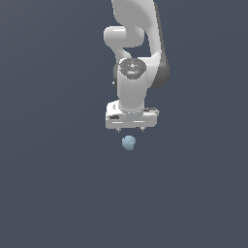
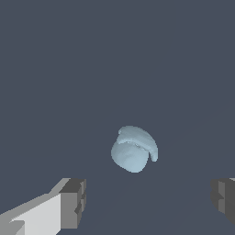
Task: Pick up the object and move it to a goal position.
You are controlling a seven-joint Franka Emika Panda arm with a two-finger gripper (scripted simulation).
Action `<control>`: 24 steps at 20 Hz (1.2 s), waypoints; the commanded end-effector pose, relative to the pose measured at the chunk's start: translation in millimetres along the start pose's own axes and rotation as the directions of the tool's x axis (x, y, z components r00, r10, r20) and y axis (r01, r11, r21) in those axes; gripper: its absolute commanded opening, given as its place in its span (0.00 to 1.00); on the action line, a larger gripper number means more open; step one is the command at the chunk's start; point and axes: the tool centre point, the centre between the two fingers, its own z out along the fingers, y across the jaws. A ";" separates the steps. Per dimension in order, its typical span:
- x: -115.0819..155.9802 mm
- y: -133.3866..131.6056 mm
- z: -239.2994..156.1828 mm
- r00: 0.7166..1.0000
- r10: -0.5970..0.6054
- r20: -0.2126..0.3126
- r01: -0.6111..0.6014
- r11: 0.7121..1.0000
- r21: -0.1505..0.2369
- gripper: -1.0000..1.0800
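- We see the end effector spread wide, holding nothing.
- The ball sits apart from its fingers, in line with the gap between them.

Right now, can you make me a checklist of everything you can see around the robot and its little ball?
Surface: plain dark grey-blue floor, bare where visible.
Job's things: pale light-blue ball, lumpy in the wrist view, just beyond the fingertips in the exterior view, not held.
Clutter: nothing seen.
Grippers: white gripper open, fingers spread wide with the ball between their lines, no contact.
Cables: nothing seen.
Surroundings: only the white arm; no goal marker seen.
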 end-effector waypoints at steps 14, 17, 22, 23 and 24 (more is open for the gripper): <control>-1.4 2.3 43.2 0.962 0.272 -0.026 -0.272 0.962 -0.005 0.96; -2.2 3.2 52.8 0.943 0.332 -0.033 -0.332 0.943 -0.005 0.96; -3.6 4.5 64.4 0.913 0.405 -0.043 -0.405 0.914 -0.004 0.96; -3.8 4.7 66.1 0.909 0.415 -0.044 -0.416 0.909 -0.004 0.96; -4.0 4.8 67.6 0.904 0.425 -0.045 -0.425 0.905 -0.004 0.96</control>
